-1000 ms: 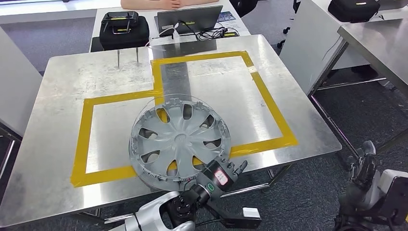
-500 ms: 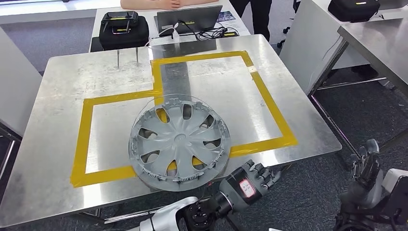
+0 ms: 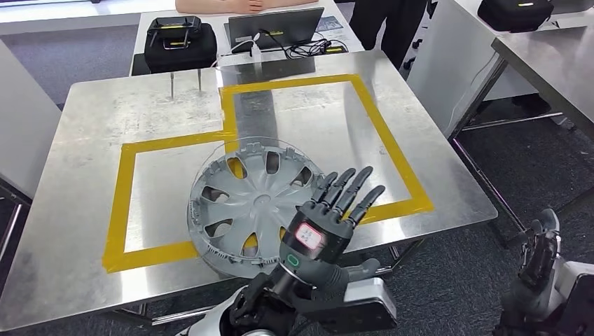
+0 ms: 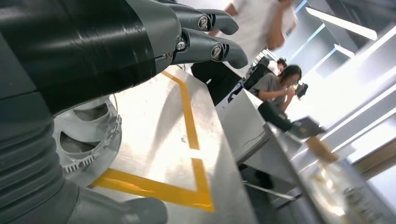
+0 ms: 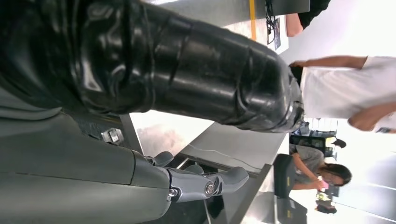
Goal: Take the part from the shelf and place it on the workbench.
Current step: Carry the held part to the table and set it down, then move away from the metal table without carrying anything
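The part, a grey hubcap [image 3: 245, 203], lies flat on the steel workbench [image 3: 91, 140], overlapping the near line of the yellow tape outline [image 3: 392, 150]. My left hand [image 3: 326, 224] is raised over the hubcap's near right rim, fingers spread and straight, holding nothing. In the left wrist view its fingers [image 4: 205, 32] reach out above the bench, with the hubcap [image 4: 88, 140] below them. My right hand [image 3: 539, 248] hangs off the bench's right front corner, fingers loosely extended and empty; its fingers [image 5: 205, 184] also show in the right wrist view.
Behind the workbench a second table carries black cases [image 3: 178, 38], a laptop [image 3: 277, 26] and cables. A person in dark trousers [image 3: 382, 21] stands at the far right corner. Another steel table [image 3: 546, 63] stands to the right, with dark floor between.
My left hand has swung up from below the bench's front edge and now hovers, fingers spread, over the hubcap's near right side. A person has walked in at the far right.
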